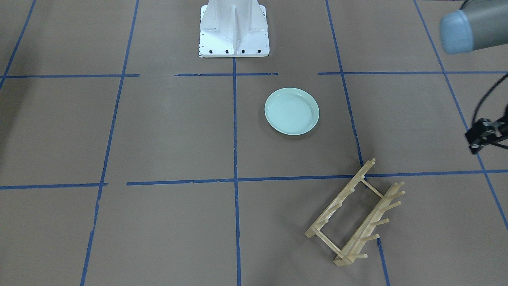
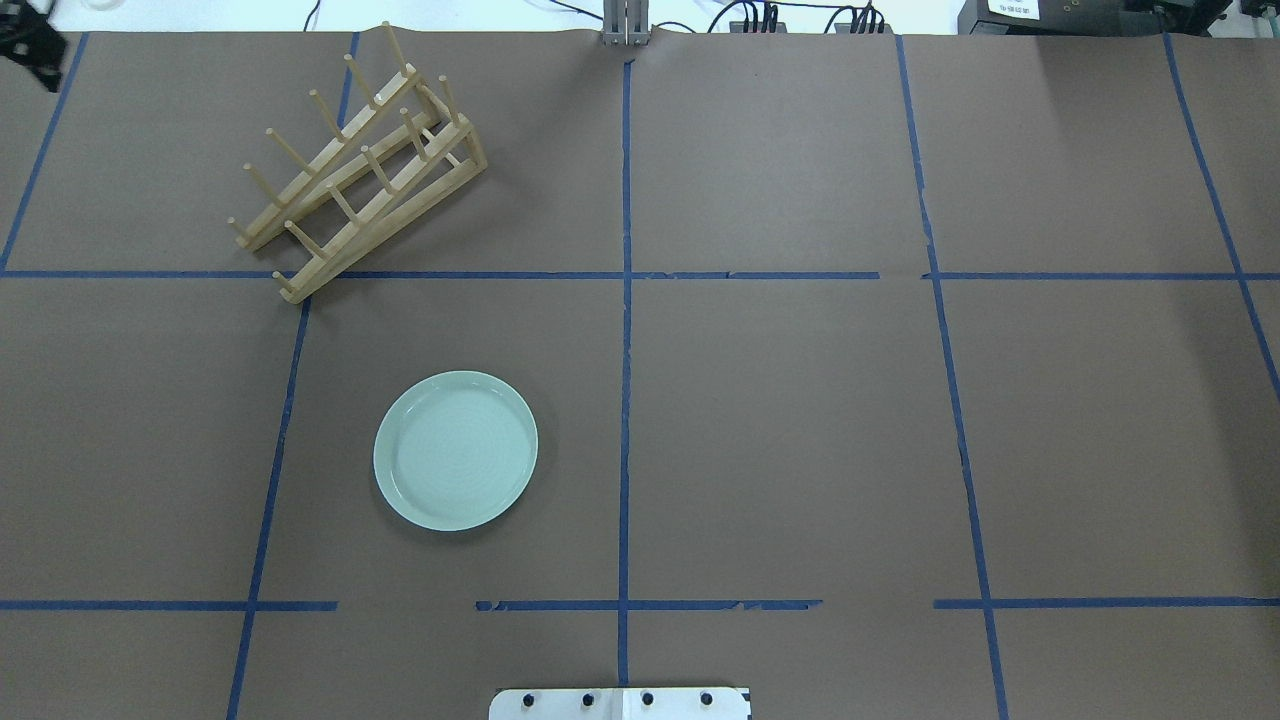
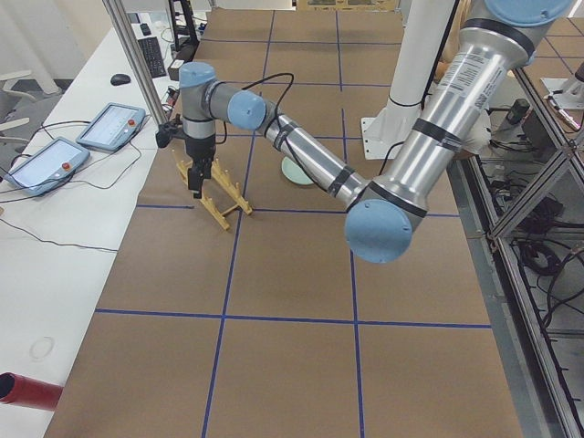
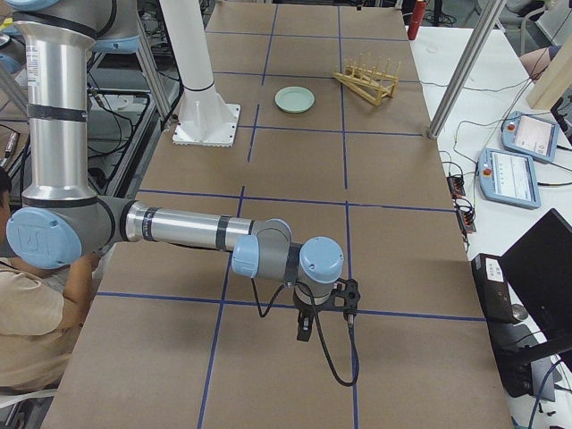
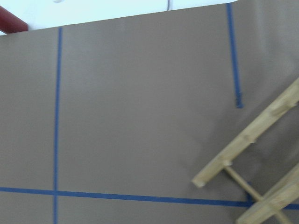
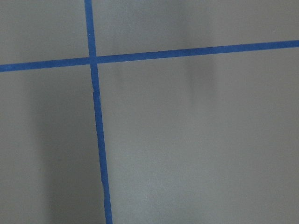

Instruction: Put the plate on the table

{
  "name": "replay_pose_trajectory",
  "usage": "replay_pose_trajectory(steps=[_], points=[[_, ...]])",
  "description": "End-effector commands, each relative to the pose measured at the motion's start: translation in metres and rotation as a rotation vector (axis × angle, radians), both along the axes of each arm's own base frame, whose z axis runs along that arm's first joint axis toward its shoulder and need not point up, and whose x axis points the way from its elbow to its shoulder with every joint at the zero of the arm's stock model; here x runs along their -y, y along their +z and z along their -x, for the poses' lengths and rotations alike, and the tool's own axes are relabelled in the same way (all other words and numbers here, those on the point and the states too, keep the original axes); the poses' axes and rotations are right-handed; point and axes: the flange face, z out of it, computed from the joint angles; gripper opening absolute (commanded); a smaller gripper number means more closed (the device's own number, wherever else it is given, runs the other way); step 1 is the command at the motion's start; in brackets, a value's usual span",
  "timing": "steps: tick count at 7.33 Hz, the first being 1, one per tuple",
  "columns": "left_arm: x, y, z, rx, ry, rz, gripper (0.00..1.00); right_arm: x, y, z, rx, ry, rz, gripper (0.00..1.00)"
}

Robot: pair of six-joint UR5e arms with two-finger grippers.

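Note:
The pale mint-green plate [image 1: 291,111] lies flat on the brown table [image 1: 158,131], in front of the robot base; it also shows in the overhead view [image 2: 455,450]. The wooden peg rack [image 1: 357,214] stands empty beyond it [image 2: 350,170]. My left gripper [image 3: 198,185] hangs empty above the table beside the rack's outer end, far from the plate; only a dark part of it shows at the overhead view's corner [image 2: 30,45]. I cannot tell whether it is open. My right gripper [image 4: 304,329] hangs low over the table's far right end, seen only from the side.
The white robot base [image 1: 234,31] stands at the table's near edge. Blue tape lines [image 2: 625,300] grid the table. Teach pendants [image 3: 109,126] and cables lie on the white bench past the far edge.

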Motion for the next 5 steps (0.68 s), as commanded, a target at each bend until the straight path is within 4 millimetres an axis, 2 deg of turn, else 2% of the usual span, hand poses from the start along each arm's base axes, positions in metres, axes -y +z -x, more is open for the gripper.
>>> replay_pose_trajectory(steps=[1, 2, 3, 4, 5], points=[[-0.09, 0.16, 0.129, -0.142, 0.035, 0.023, 1.0, 0.0, 0.001, 0.0, 0.0, 0.0, 0.001, 1.0], [-0.152, 0.218, 0.147, -0.143, 0.054, 0.079, 1.0, 0.0, 0.0, 0.0, 0.0, 0.0, 0.0, 1.0], [-0.193, 0.243, 0.144, -0.159, 0.053, 0.126, 1.0, 0.0, 0.0, 0.0, 0.0, 0.0, 0.0, 1.0], [-0.196, 0.215, 0.144, -0.156, 0.048, 0.081, 1.0, 0.0, 0.001, 0.0, 0.0, 0.0, 0.001, 1.0], [-0.195, 0.205, 0.143, -0.156, 0.032, 0.077, 1.0, 0.0, 0.0, 0.0, 0.0, 0.0, 0.0, 1.0]])
